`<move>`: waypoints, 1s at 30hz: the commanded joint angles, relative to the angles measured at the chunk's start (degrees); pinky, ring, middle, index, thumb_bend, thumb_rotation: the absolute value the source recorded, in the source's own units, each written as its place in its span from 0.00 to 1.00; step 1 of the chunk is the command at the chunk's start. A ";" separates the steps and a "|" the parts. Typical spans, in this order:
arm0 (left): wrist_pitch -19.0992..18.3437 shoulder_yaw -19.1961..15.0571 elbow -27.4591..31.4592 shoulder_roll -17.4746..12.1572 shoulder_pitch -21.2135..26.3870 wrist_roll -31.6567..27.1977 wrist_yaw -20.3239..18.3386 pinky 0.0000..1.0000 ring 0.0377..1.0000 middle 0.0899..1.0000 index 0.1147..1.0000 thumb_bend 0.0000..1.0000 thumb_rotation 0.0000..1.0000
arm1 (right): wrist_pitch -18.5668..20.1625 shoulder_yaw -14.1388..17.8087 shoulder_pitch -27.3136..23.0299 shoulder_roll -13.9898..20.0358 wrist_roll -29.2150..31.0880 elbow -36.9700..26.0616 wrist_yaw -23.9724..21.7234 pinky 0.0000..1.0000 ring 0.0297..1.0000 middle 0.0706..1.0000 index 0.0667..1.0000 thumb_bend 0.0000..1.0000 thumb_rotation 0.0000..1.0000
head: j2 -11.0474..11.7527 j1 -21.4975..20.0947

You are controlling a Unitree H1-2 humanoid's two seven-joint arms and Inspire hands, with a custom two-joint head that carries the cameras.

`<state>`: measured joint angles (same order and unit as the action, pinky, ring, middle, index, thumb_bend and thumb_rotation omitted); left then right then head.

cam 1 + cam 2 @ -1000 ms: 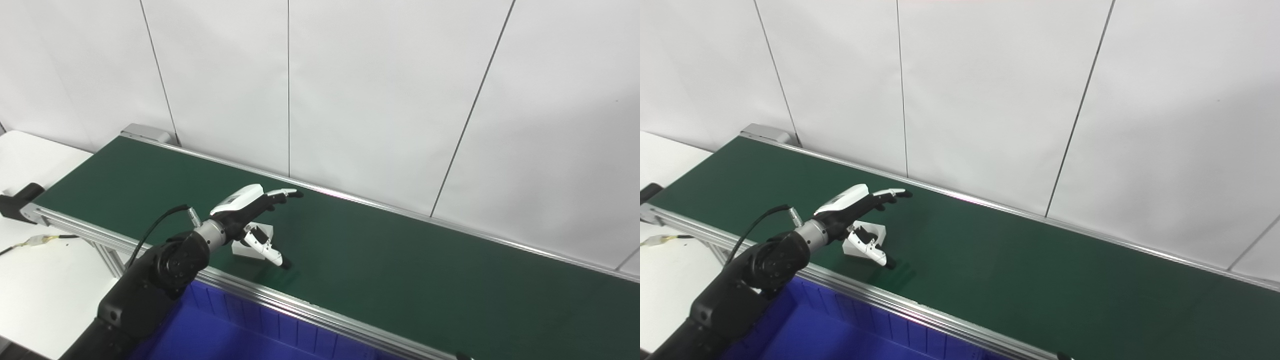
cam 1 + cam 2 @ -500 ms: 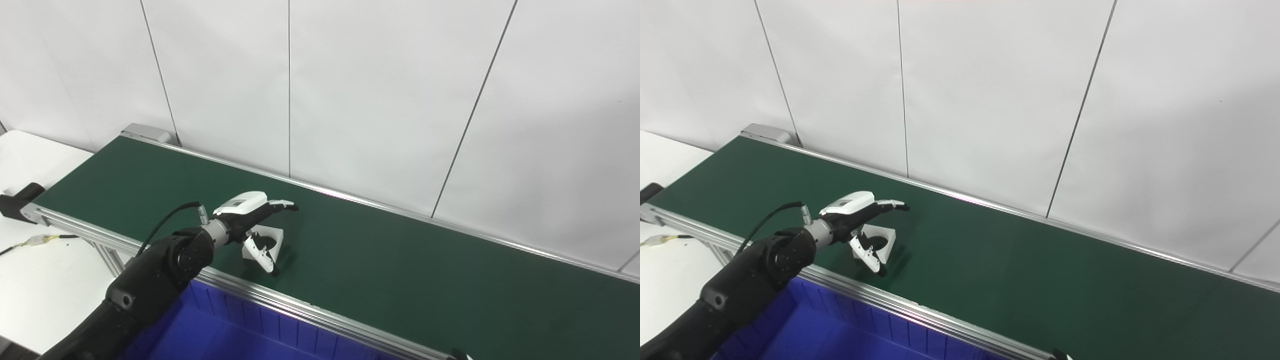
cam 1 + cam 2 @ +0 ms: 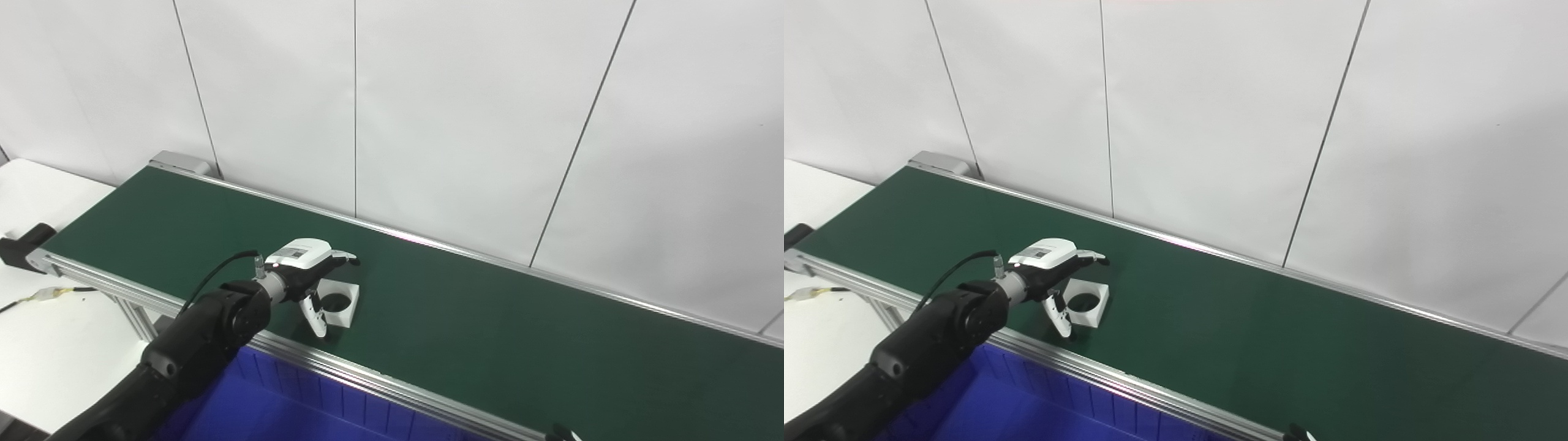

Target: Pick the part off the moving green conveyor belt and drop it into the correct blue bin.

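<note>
item one: green conveyor belt (image 3: 490,318), running from upper left to lower right across my view, aluminium rails along both long edges, white panelled wall (image 3: 465,110) behind it.

item two: the part (image 3: 337,301), a white square block with a round hole through its middle. i see it lying flat on the belt, close to the near rail, toward the left end.

item three: left robot hand (image 3: 304,269), on a black arm entering from the lower left. it reaches over the near rail and sits at the part's left side. the fingers (image 3: 346,257) stretch out above the far edge of the part, the thumb (image 3: 315,316) hangs down at the part's near left corner. the robot hand is spread, not closed on the part; whether any finger touches the part i cannot tell.

item four: blue bin (image 3: 294,410), below the near rail, ribbed wall showing, only partly in view.

item five: right robot hand (image 3: 560,433), only a sliver at the bottom edge; i cannot tell its state.

item six: white table (image 3: 43,343) at left, with a cable lying on it.
</note>
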<state>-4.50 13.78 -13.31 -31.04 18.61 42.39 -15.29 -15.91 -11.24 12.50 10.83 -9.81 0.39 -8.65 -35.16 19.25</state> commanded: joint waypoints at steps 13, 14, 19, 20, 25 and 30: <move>-0.88 -0.49 -6.64 7.04 2.31 1.48 16.08 0.63 0.71 0.74 0.75 0.70 0.00 | -2.71 0.31 0.66 -0.79 0.19 -3.11 0.83 0.83 0.86 0.86 0.91 0.87 0.24 | -0.86 -0.60; -0.55 -0.56 -7.10 7.55 2.38 1.15 17.03 0.61 0.69 0.73 0.73 0.68 0.00 | -2.58 0.34 0.73 -0.79 0.16 -3.31 0.85 0.82 0.85 0.86 0.90 0.87 0.24 | -0.89 -0.63; 2.51 -0.90 -9.82 9.49 3.16 -2.78 18.61 0.62 0.69 0.73 0.71 0.68 0.02 | -1.91 0.45 1.06 -0.87 0.43 -4.12 0.73 0.82 0.86 0.86 0.91 0.88 0.26 | -1.40 -0.99; 2.59 -0.92 -10.20 9.85 3.29 -3.26 18.65 0.61 0.68 0.72 0.71 0.69 0.03 | -1.68 0.49 1.14 -0.91 0.30 -4.30 0.79 0.82 0.85 0.86 0.91 0.88 0.26 | -1.40 -0.99; 3.85 -0.14 -12.28 11.26 3.55 -3.89 20.76 0.55 0.60 0.62 0.63 0.67 0.00 | -1.53 0.68 1.35 -0.98 0.16 -4.53 0.96 0.82 0.86 0.86 0.91 0.88 0.28 | -1.70 -1.03; 1.99 1.55 -12.31 10.95 4.01 -3.64 17.96 0.44 0.49 0.43 0.46 0.52 0.00 | -1.90 0.90 1.31 -1.16 0.21 -4.32 1.14 0.82 0.86 0.86 0.91 0.88 0.28 | -1.75 -1.02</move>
<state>-2.30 14.40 -25.79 -20.41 20.27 38.35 3.59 -15.90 -10.79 14.21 9.95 -9.84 -2.26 -8.22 -36.91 18.19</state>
